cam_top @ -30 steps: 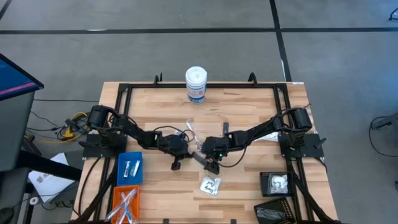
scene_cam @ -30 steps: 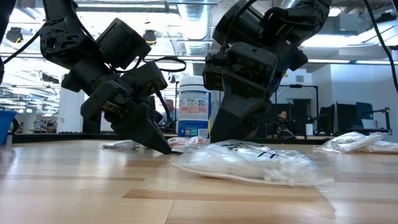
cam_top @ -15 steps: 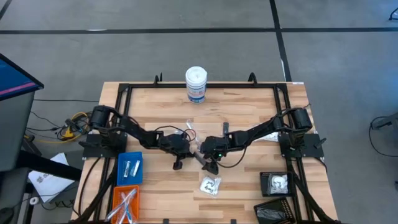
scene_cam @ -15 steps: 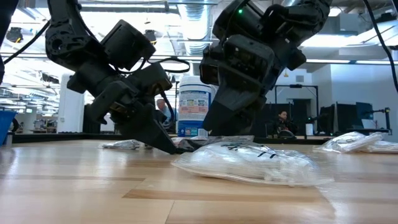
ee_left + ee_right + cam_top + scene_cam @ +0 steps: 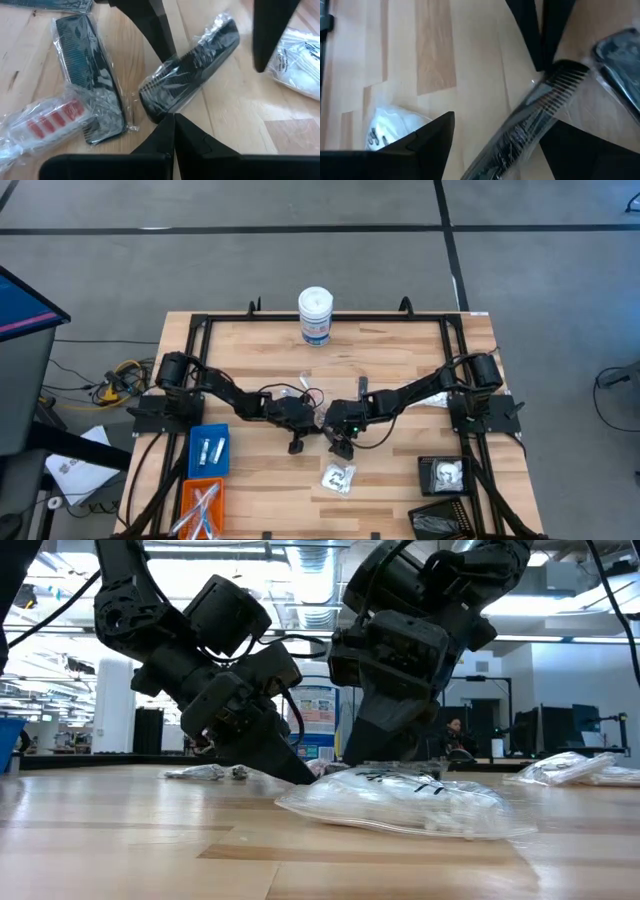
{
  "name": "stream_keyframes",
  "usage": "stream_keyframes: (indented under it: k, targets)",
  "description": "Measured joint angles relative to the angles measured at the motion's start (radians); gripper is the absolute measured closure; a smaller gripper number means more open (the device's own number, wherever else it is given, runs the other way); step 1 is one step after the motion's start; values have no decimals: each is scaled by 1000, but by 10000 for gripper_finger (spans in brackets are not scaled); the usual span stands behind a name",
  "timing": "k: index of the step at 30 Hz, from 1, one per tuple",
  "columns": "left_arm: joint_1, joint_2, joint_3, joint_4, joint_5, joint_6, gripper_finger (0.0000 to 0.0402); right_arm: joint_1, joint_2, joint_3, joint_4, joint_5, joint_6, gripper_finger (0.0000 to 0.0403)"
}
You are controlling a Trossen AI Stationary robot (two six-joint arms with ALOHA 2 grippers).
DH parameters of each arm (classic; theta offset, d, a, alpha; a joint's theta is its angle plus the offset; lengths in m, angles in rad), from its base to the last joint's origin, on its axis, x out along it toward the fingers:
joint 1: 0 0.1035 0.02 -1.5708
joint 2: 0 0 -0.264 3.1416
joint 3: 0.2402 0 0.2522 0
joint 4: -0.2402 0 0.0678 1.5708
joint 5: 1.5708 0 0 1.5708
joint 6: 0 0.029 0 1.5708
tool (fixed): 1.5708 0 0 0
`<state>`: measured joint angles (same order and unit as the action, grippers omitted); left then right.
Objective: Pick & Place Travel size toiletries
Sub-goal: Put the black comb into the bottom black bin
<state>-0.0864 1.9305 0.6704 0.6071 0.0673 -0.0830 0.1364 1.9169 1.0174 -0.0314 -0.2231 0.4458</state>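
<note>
A black comb in clear wrap (image 5: 192, 70) lies flat on the table, slanting between the two fingers of my open right gripper (image 5: 505, 145), which reaches down over it at mid-table (image 5: 340, 438). My left gripper (image 5: 175, 122) is shut, slants down from the table's left, and has its tips at one end of the comb. A second wrapped comb (image 5: 87, 65) and a white-and-red packet (image 5: 45, 120) lie beside it. A clear packet with white contents (image 5: 338, 477) lies nearer the front edge. My left gripper's shut fingertips (image 5: 542, 62) meet the wrapped comb's end (image 5: 560, 70), slanting down from the table's left, with the comb flat on the table. My right gripper straddles the comb's middle (image 5: 180, 67); whether a finger (image 5: 162, 35) touches the wrap I cannot tell.
A tall white canister (image 5: 315, 315) stands at the far edge. A blue bin (image 5: 208, 452) and an orange bin (image 5: 200, 505) sit at the front left, two black bins (image 5: 445, 473) at the front right. More packets lie near the right arm's base (image 5: 570, 768).
My left gripper, still shut, has slid low over the table toward its right edge, closing in on the right gripper until its tips reach the comb's end.
</note>
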Motion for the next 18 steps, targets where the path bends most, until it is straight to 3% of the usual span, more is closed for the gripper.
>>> stream_keyframes:
  k: [6,14,18]
  targets:
    - [-3,1,-1,17,-5,0,402,0,-1,2,-39,41,34,205]
    - [-15,4,-3,40,-17,17,402,-12,-2,1,-67,37,36,375]
    - [-35,-10,-8,33,-19,33,401,-15,-6,1,-70,33,14,388]
